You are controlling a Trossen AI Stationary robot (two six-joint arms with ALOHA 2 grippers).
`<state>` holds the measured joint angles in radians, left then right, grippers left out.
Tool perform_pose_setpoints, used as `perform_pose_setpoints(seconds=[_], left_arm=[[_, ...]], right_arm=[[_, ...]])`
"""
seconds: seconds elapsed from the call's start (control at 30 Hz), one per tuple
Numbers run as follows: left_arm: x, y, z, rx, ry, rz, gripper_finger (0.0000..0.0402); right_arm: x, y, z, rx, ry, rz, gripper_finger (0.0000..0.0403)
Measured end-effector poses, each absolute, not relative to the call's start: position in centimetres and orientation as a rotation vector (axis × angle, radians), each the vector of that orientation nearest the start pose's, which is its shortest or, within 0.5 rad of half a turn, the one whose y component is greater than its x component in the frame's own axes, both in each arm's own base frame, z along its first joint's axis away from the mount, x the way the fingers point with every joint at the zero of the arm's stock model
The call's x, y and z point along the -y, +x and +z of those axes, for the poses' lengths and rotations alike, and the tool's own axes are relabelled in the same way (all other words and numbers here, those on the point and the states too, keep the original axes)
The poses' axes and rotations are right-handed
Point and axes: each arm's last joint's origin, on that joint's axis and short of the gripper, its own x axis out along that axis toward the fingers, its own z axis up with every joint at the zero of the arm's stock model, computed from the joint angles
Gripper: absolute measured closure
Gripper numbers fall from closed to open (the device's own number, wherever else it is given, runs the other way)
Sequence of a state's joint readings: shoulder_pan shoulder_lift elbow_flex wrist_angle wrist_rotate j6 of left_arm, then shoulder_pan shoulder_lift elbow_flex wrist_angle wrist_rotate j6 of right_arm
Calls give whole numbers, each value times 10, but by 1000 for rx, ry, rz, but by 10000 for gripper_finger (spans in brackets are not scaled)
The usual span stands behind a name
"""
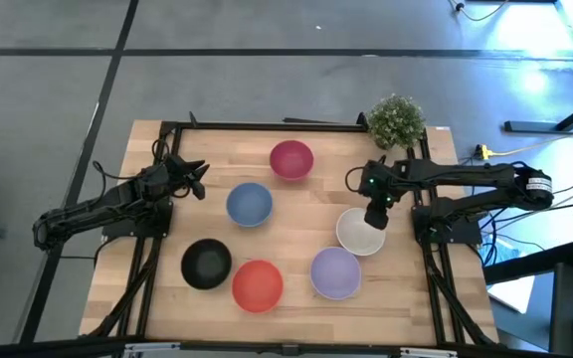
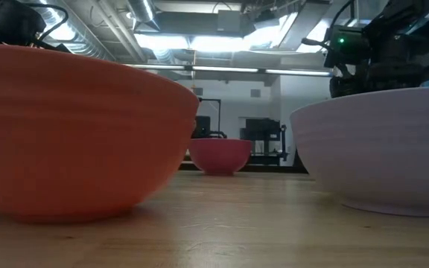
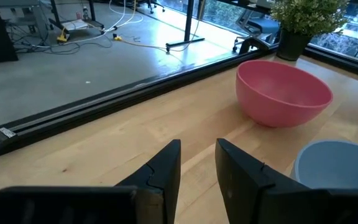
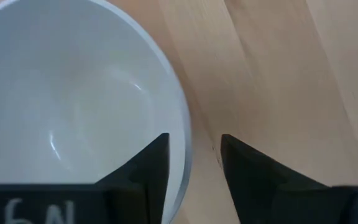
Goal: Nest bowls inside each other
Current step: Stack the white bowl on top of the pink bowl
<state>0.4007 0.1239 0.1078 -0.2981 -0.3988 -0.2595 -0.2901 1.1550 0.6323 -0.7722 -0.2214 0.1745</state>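
Six bowls stand on their bases on the wooden table: crimson-pink [image 1: 291, 159], blue [image 1: 250, 204], white [image 1: 356, 235], lavender [image 1: 335, 272], black [image 1: 206, 264] and red-orange [image 1: 258, 285]. My right gripper [image 1: 376, 221] is open and points down over the white bowl's far-right rim [image 4: 184, 134]. One finger [image 4: 146, 163] stands over the inside and the other [image 4: 248, 169] outside, with no touch showing. My left gripper [image 1: 199, 177] is open and empty at the table's left, near the blue bowl [image 3: 337, 165], facing the crimson-pink bowl [image 3: 283, 92].
A green potted plant [image 1: 397, 120] stands at the table's far right corner. In the low view the red-orange bowl [image 2: 73, 134] and the lavender bowl [image 2: 378, 149] stand close to the near edge. Bare wood lies at the middle between the blue and white bowls.
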Motion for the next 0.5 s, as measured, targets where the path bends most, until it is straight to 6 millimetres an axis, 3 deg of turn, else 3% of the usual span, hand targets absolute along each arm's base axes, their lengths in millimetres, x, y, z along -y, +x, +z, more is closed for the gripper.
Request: perform_pose_setpoints(seconds=[0.27,0.5], left_arm=[[-47,82,163,-218,-244,830,306],[-47,82,163,-218,-244,830,306]], right_arm=[[46,177,180,-1261,474,-169,383],[47,177,180,-1264,471,-182,386]])
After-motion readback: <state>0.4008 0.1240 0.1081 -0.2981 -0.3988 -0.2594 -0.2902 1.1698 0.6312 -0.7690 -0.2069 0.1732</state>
